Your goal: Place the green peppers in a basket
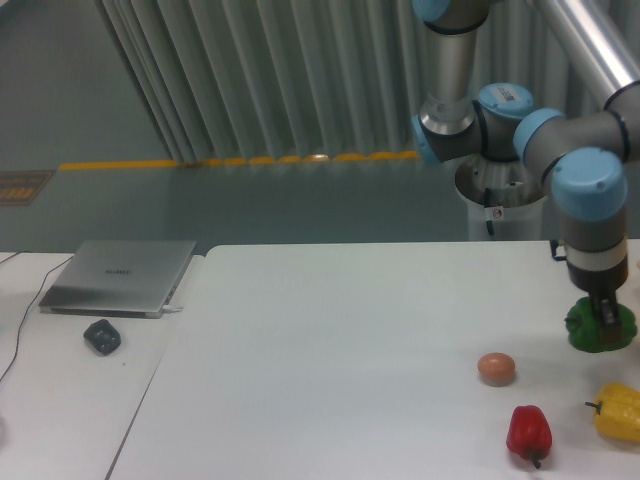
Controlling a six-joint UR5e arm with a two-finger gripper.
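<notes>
The green pepper (584, 334), glossy and dark green, hangs over the far right of the white table (350, 320), held in the air well clear of the surface. My gripper (606, 322) comes straight down onto it, with its fingers shut on the pepper's top. The fingers cover the middle of the pepper. No basket is in view.
A brown egg-like ball (496, 368) lies left of the pepper. A red pepper (528, 431) and a yellow pepper (618, 411) lie near the front right edge. A closed laptop (120, 276) and a small dark object (102, 336) rest on the left table.
</notes>
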